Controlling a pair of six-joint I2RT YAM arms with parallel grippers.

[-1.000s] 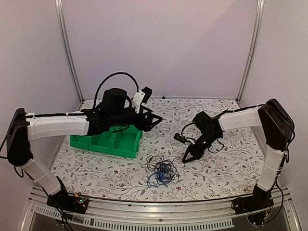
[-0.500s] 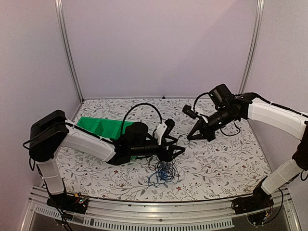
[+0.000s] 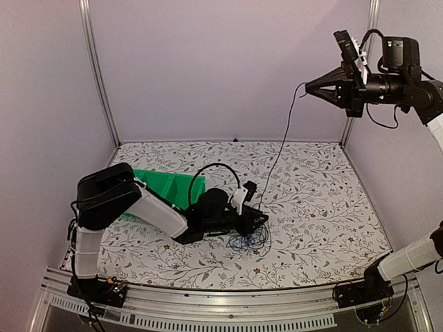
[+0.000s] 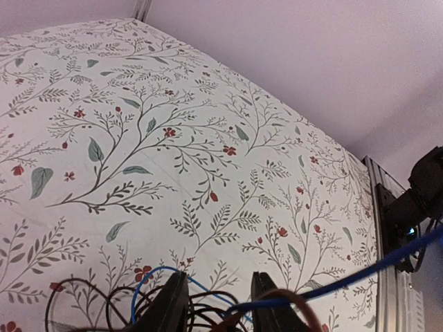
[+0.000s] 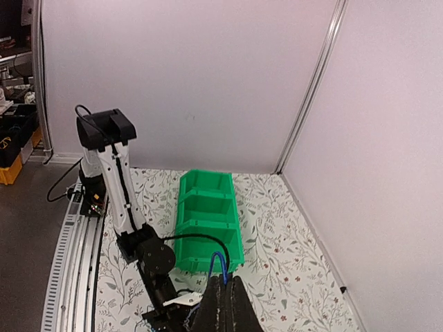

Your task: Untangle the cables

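The cables [image 3: 249,241] lie as a blue and black snarl on the flowered table, near the front centre. My left gripper [image 3: 263,220] is low at the snarl's top edge. In the left wrist view it [image 4: 218,297] stands open, its fingers apart with blue and black wires [image 4: 201,315] lying between them. My right gripper [image 3: 306,86] is high at the upper right, shut on one thin cable strand [image 3: 280,149] that runs taut down to the snarl. The right wrist view shows a blue loop [image 5: 219,261] sticking out of its closed fingertips [image 5: 221,280].
A green three-compartment bin [image 3: 166,185] stands at the left of the table, behind the left arm, also in the right wrist view as the bin [image 5: 208,207]. The left arm's upright link [image 5: 114,173] rises by the rail. Metal frame posts [image 3: 97,76] edge the back corners.
My right gripper rose from low over the table to high at the upper right, drawing one strand up. The left arm swung down from above the bin onto the snarl, its jaws narrowing.
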